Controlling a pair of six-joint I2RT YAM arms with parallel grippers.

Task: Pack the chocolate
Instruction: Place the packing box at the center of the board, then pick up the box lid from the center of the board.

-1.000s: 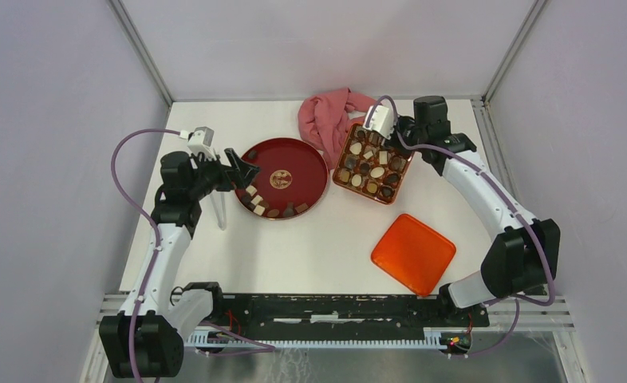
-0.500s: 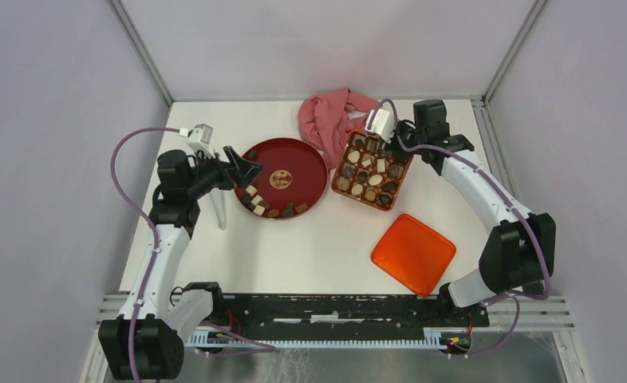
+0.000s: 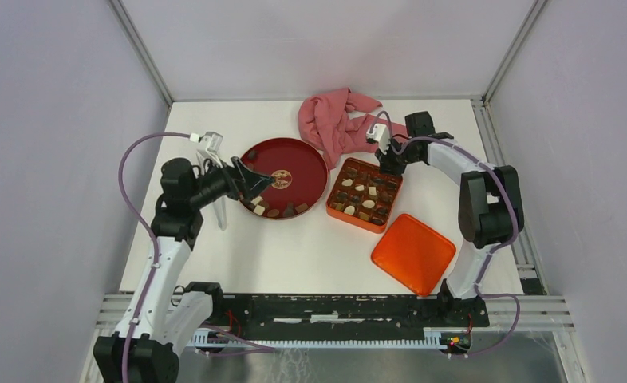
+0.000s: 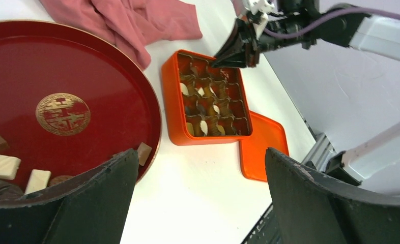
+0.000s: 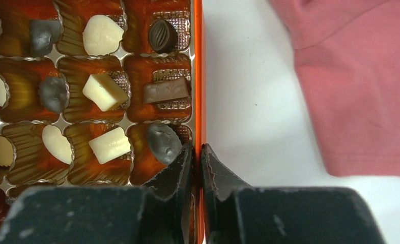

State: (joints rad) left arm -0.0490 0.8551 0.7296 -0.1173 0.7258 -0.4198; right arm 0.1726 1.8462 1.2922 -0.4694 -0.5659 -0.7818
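Right jaws grip the tin (image 5: pixel 197 76); left jaws hang over the plate (image 4: pixel 86 61).
The right jaws pinch the orange tin's wall, with chocolate (image 5: pixel 102 34) in the cups just beside them. The left jaws are spread wide, with more pieces below them on the red plate, whose gold emblem (image 4: pixel 62 113) is the double-happiness character.

Plate (image 4: pixel 86 56): red, high gloss, lacquer-like; gold emblem flat on it.
Tin (image 5: pixel 197 76) + lid (image 3: pixel 413 252): orange, smooth, semi-gloss; metal or plastic, can't tell.
Liner (image 5: pixel 137 30) in tin: thin crinkled cups, gold, shiny, foil-like.
Cloth (image 3: pixel 332 121): pink, soft, matt, creased.
Table (image 3: pixel 310 247): white, matt, smooth.
Chocolate (image 5: pixel 163 143): dark pcs slight sheen, cream pcs matt.
Left gripper (image 4: pixel 200 155) fingers (image 4: pixel 315 203): black, matt, grainy plastic look. Right gripper (image 5: pixel 197 148) same, edges scuffed pale.
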